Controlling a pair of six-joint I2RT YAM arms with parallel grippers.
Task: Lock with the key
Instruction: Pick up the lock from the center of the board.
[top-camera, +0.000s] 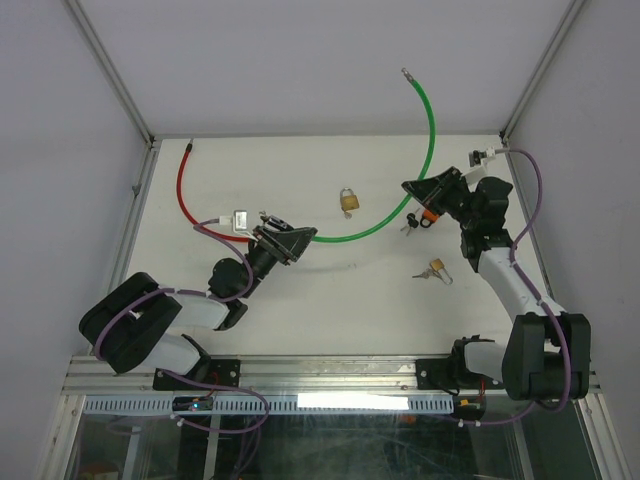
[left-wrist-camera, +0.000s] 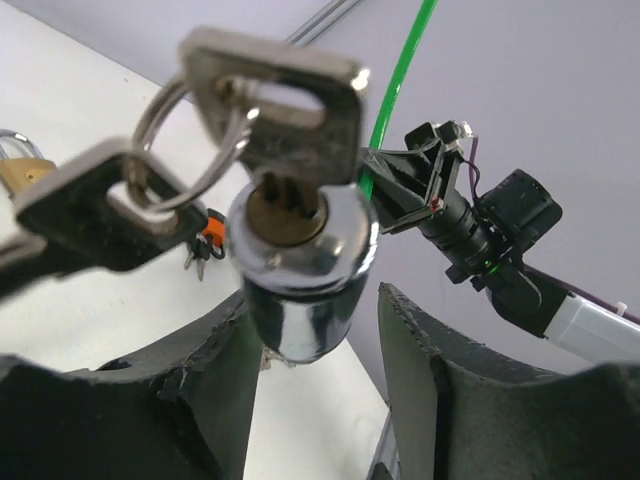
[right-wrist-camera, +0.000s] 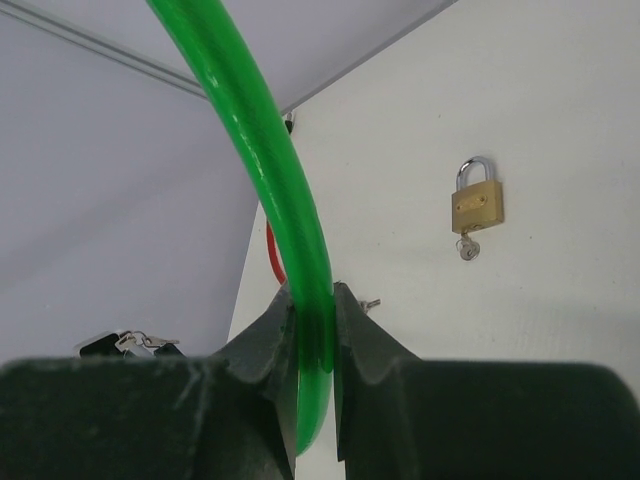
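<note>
A: Top view, which step?
B: Key's in; the turn remains, I judge. Left claw (top-camera: 298, 240) is closing on one end of the green cable (top-camera: 433, 130), right claw (top-camera: 412, 192) grips it mid-run.
A: Left wrist?
B: Fingers are closing on the lock barrel (left-wrist-camera: 300, 270). The key (left-wrist-camera: 335, 120) stands just above them and needs twisting.
A: Right wrist?
B: Cable pinched tight between the fingers. Brass padlock (right-wrist-camera: 477, 200) lies ahead, apart.

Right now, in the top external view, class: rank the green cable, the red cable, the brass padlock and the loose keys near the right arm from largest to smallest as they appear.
1. green cable
2. red cable
3. brass padlock and loose keys: they look too alike in size to rank.
</note>
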